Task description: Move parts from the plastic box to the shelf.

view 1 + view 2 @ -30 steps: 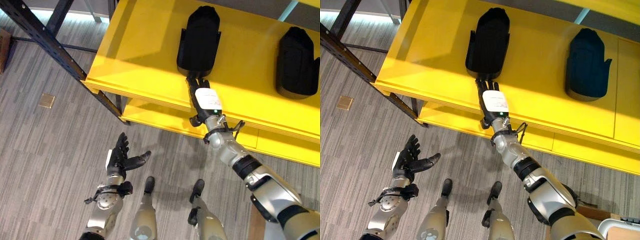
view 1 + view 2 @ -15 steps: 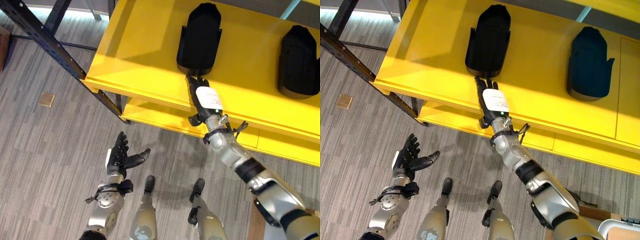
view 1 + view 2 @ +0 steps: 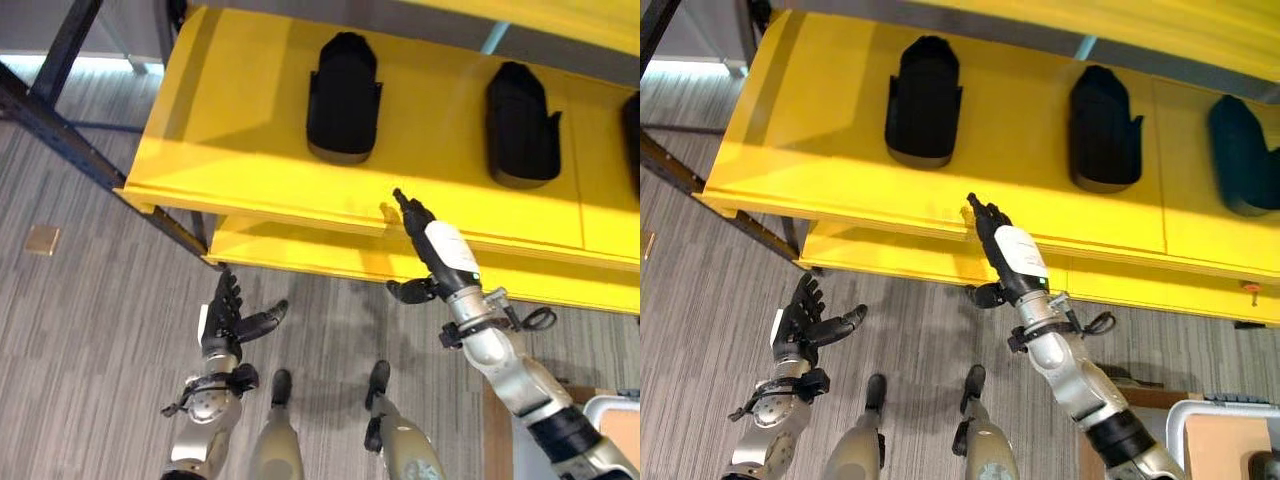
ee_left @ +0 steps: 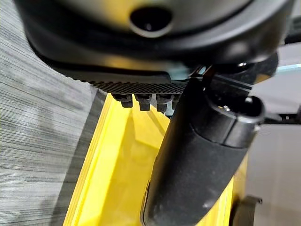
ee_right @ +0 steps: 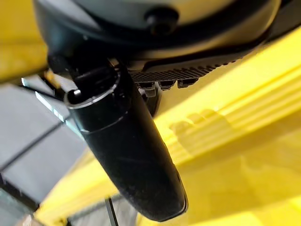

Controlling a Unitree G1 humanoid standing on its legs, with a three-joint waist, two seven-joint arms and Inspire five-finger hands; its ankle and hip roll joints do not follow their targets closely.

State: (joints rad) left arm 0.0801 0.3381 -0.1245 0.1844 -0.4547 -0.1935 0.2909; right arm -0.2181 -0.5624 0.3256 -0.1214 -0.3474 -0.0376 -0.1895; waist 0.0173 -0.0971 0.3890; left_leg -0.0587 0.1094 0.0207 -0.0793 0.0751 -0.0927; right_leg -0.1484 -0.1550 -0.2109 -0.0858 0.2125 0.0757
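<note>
Shelf [image 3: 250, 110]: yellow, above grey floor [image 3: 90, 300].
Left hand [image 3: 225, 320]: low, spread, empty.
Parts: left part [image 3: 343, 95], middle part [image 3: 520, 125] lie on the shelf.
Right hand [image 3: 425, 225]: straight-fingered, empty, at shelf's near edge.
Risk: swinging it may clip that edge.

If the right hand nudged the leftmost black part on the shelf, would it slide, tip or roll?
The leftmost black part lies flat and low on the yellow shelf, so it would probably slide, not tip or roll. Its moulded shell shape suggests stiff plastic, likely light for its size. The right hand is open, off the part.
</note>
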